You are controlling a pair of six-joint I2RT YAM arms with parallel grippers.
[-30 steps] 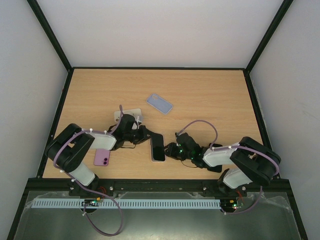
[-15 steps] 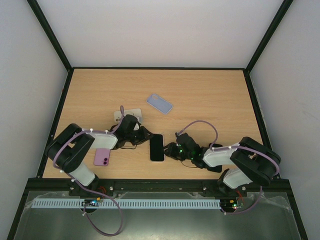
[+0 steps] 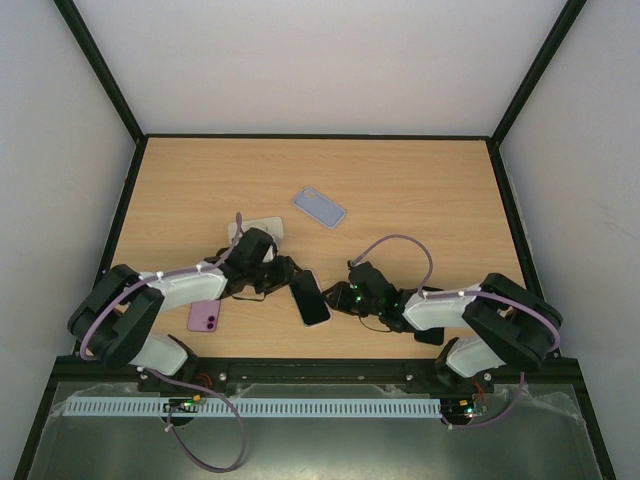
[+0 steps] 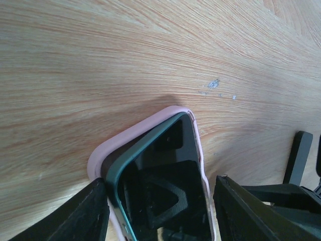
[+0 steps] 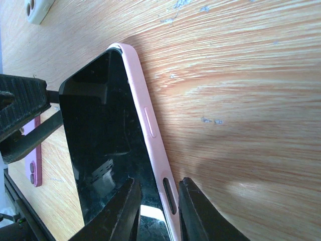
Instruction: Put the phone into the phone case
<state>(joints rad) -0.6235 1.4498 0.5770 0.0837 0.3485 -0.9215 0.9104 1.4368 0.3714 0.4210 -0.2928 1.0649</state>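
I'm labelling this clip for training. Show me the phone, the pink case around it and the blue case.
phone (image 5: 105, 140), right wrist view, middle of its dark screen.
pink case (image 5: 150, 123), right wrist view, side wall at the button.
blue case (image 3: 320, 208), top view, its middle.

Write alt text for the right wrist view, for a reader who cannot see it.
A black-screened phone, edged by a pale pink phone case, fills the left of the frame; the right arm's jaws straddle the case's long edge at the bottom. Beneath is a light wooden table, with a purple phone at far left behind the left arm's black jaws.
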